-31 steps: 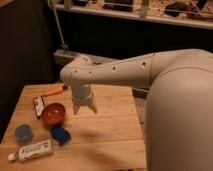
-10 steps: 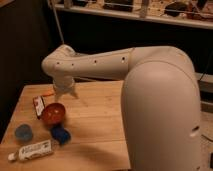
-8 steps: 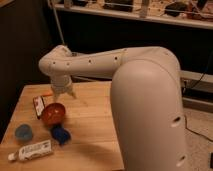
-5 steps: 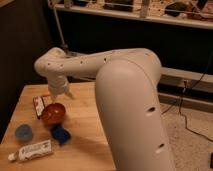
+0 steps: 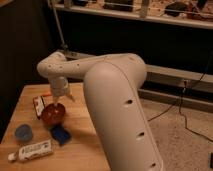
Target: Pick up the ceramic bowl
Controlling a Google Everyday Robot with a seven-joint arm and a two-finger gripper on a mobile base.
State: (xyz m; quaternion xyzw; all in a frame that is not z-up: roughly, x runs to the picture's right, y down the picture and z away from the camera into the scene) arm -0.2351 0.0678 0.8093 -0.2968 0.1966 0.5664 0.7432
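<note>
**Ceramic bowl** (image 5: 53, 115): small, round, glossy orange-red with a darker rim. It stands upright on the desk (image 5: 75, 145), toward the left side, about midway between the back and front edges.

**Gripper** (image 5: 58, 101): points down directly over the bowl, its tips at or just above the back of the rim. Whether they touch the rim cannot be told. The jaws are released and grasp nothing.

**Arm** (image 5: 115, 95): white and thick, with small dark holes. It rises from the lower right, bends, and runs left to the wrist above the bowl.

**Red-and-white packet** (image 5: 38, 105): lies flat just beside the bowl, on its left and slightly behind it.

**Dark blue flat object** (image 5: 61, 134): lies on the desk just in front of the bowl.

**Blue cup** (image 5: 23, 133): round and upright, near the bowl, in front of it and to the left.

**White tube** (image 5: 33, 150): lies on its side near the front edge, in front of the cup.

**Desk**: pale wood with visible plank lines.

**Floor** (image 5: 187, 142): speckled, to the right of the desk, with a dark cable (image 5: 181, 107) trailing across it.
</note>
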